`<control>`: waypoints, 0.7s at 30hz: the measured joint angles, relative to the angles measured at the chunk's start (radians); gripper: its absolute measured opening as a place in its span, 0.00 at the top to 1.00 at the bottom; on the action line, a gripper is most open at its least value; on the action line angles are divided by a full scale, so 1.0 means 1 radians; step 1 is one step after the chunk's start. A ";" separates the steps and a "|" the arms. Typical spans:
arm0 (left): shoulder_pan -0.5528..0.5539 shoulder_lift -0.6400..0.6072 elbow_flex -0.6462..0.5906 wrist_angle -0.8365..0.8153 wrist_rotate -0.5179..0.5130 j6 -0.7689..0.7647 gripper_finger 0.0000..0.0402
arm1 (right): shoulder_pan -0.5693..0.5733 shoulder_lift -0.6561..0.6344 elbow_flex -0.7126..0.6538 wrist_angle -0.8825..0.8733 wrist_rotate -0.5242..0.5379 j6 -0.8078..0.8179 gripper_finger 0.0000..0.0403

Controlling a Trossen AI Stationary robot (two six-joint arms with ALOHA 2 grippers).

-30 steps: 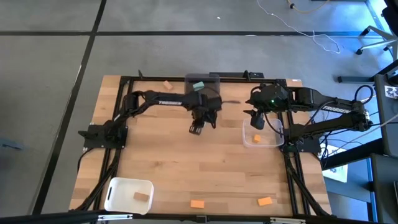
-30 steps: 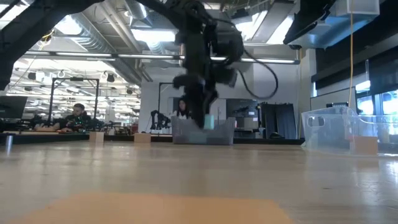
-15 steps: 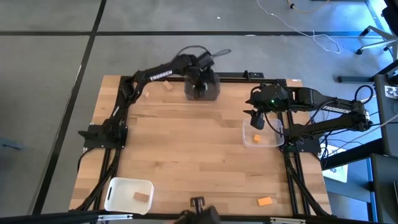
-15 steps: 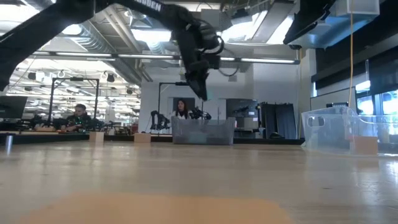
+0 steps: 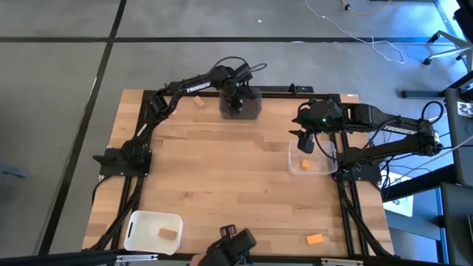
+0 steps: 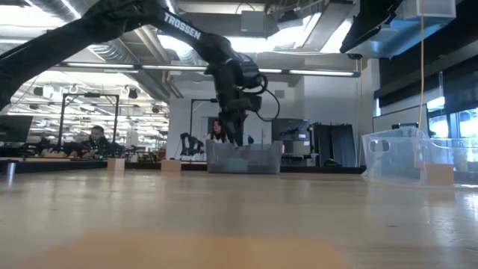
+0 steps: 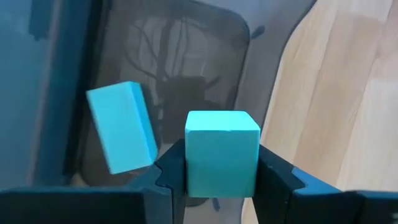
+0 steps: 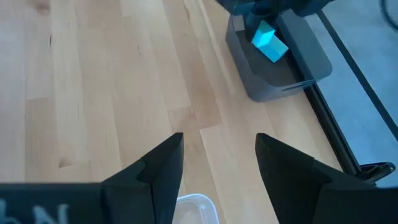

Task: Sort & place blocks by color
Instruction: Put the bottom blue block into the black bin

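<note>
My left gripper hangs over the dark grey bin at the table's far edge, shut on a teal block. A second teal block lies tilted inside that bin and also shows in the right wrist view. My right gripper waits open above the clear bin's far-left corner, touching nothing. An orange block lies in the clear bin. Other orange blocks rest on the table. A tan block lies in the white bin. My left gripper pinches the teal block between its two fingers, one on each opposite side face. The fingers come from above, pointing down into the dark grey bin. The block is upright and lifted clear of the bin's floor.
A dark object juts over the table's near edge at the middle. The white bin sits at the near-left corner, the clear bin by the right edge. Black frame rails run along the table's sides. The table's middle is bare wood.
My left gripper, still shut on the teal block, has swung from the table's middle to the far edge and then lowered over the dark grey bin. A dark object has come in at the near edge where an orange block lay; that block no longer shows in the high view.
</note>
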 joint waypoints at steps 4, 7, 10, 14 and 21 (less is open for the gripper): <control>0.000 0.016 0.000 0.012 -0.002 0.001 0.70 | 0.000 0.000 0.000 0.000 0.000 0.000 0.50; 0.001 0.017 -0.002 0.028 -0.010 0.018 0.70 | 0.000 0.000 0.000 0.000 0.000 0.001 0.50; 0.001 0.016 -0.005 0.034 -0.010 0.023 0.70 | 0.000 0.000 0.000 0.000 0.000 0.001 0.50; 0.005 0.016 -0.006 0.034 -0.008 0.019 0.69 | 0.000 0.000 0.000 0.000 0.000 0.000 0.50; 0.005 0.016 -0.028 0.038 -0.009 0.019 0.60 | 0.000 0.000 0.000 0.000 0.000 0.000 0.50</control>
